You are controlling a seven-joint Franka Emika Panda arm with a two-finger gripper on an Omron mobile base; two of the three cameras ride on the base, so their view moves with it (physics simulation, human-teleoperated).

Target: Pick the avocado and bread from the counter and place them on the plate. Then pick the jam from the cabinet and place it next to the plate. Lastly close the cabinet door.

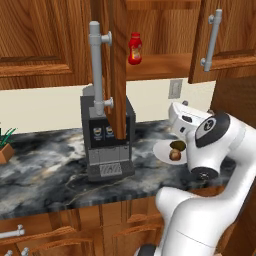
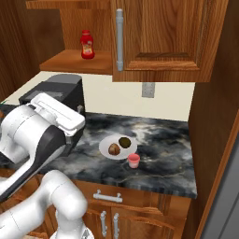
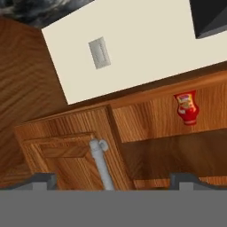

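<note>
The claw (image 3: pixel 113 179) shows as two dark fingertips (image 3: pixel 42 181) set wide apart and empty at the bottom of the hand view, which is rolled nearly upside down and looks at the cabinet (image 3: pixel 146 119), a red bottle (image 3: pixel 186 107) on its shelf at right and a grey bar handle (image 3: pixel 101 164) at lower centre. In the base views the white arm (image 1: pixel 217 142) bends at the frame's lower corner with its wrist raised over the counter (image 2: pixel 163 154). The avocado (image 2: pixel 124 142) and bread (image 2: pixel 114 149) lie on the plate (image 2: pixel 105 144) mid-frame, the jam (image 2: pixel 134 160) just beside its rim, and the cabinet door (image 1: pixel 118 65) stands open, edge-on, before the coffee machine (image 1: pixel 107 150).
</note>
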